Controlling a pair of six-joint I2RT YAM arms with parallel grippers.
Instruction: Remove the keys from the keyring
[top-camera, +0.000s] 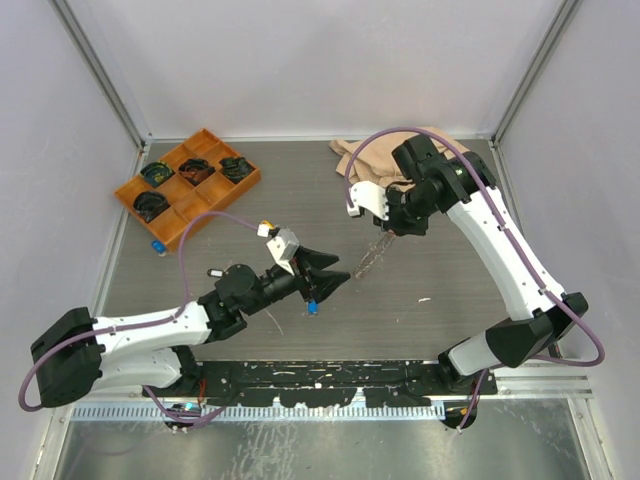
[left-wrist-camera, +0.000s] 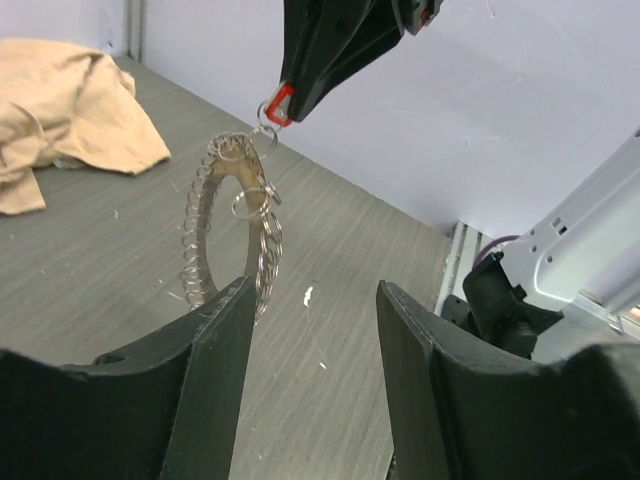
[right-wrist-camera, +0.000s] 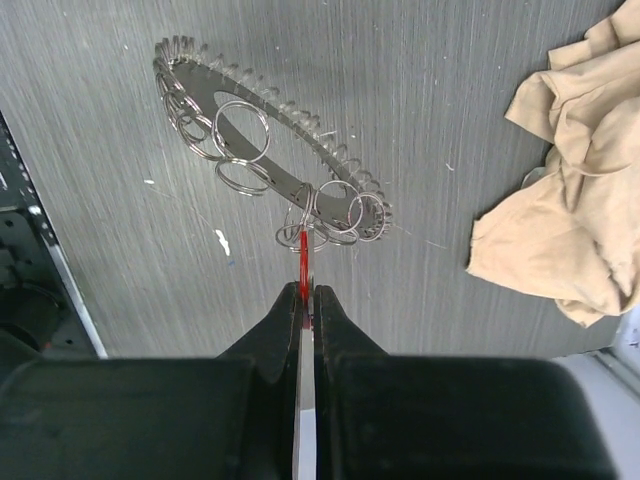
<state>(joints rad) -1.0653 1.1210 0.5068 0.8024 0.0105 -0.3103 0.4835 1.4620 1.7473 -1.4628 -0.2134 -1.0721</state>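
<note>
The keyring (top-camera: 371, 256) is a silvery ring with a spiky rim and several small wire rings on it. It hangs over the table from a red key tag (right-wrist-camera: 303, 262), the only key I see on it. My right gripper (top-camera: 396, 226) is shut on that tag; its jaws (right-wrist-camera: 305, 290) pinch it edge-on, with the keyring (right-wrist-camera: 270, 150) below. My left gripper (top-camera: 326, 276) is open and empty, just left of the ring. In the left wrist view the keyring (left-wrist-camera: 225, 220) hangs beyond my left gripper (left-wrist-camera: 310, 290). A blue key (top-camera: 313, 307) lies on the table under the left gripper.
An orange compartment tray (top-camera: 163, 208) with dark coiled bundles stands at the back left. A second small blue piece (top-camera: 157, 245) lies by its front corner. A beige cloth (top-camera: 365, 156) is crumpled at the back, behind the right gripper. A white scrap (top-camera: 424, 299) lies on the table.
</note>
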